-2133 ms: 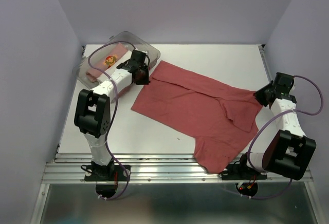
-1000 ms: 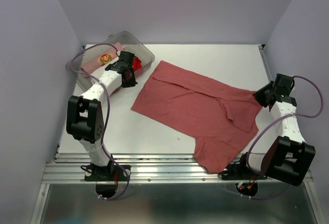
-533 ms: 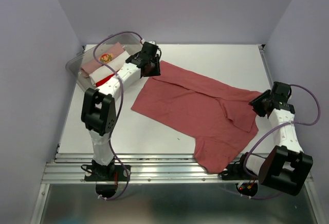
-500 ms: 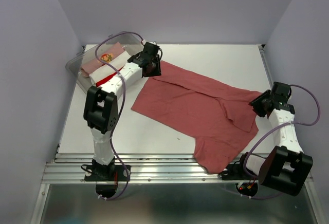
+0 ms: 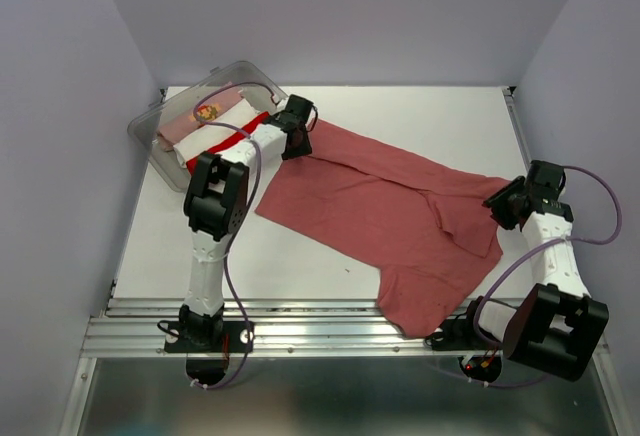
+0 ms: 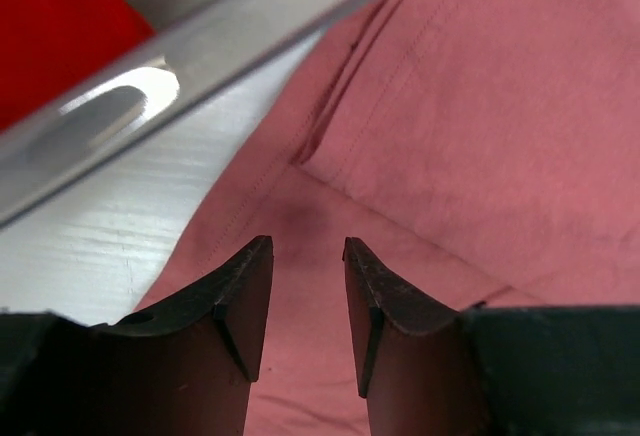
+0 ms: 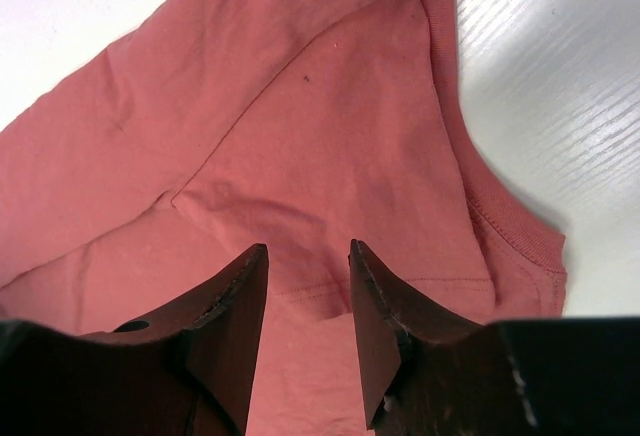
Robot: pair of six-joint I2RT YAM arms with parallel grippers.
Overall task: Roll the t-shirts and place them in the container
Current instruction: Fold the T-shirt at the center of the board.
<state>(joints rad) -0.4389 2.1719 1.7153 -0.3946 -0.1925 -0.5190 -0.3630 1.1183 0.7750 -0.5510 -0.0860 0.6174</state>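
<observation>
A dusty brick-red t-shirt point(image 5: 385, 206) lies spread and partly folded across the table. My left gripper point(image 5: 295, 141) is open over its far left corner, by the bin's edge; in the left wrist view point(image 6: 307, 251) red cloth point(image 6: 480, 126) lies under the empty jaws. My right gripper point(image 5: 503, 204) is open over the shirt's right sleeve; in the right wrist view point(image 7: 308, 253) the sleeve hem point(image 7: 510, 231) lies just below the jaws. Pale pink point(image 5: 205, 116), white point(image 5: 222, 138) and bright red point(image 5: 240, 128) bundles lie in the bin.
A clear plastic bin point(image 5: 160, 121) stands at the back left, its rim point(image 6: 200, 56) right beside my left gripper. White table point(image 5: 420, 116) lies behind the shirt. Purple walls close in on three sides. A metal rail point(image 5: 330, 331) runs along the near edge.
My left gripper came down over the shirt's far left corner. My right gripper moved slightly inward over the right sleeve. The shirt has not moved.
</observation>
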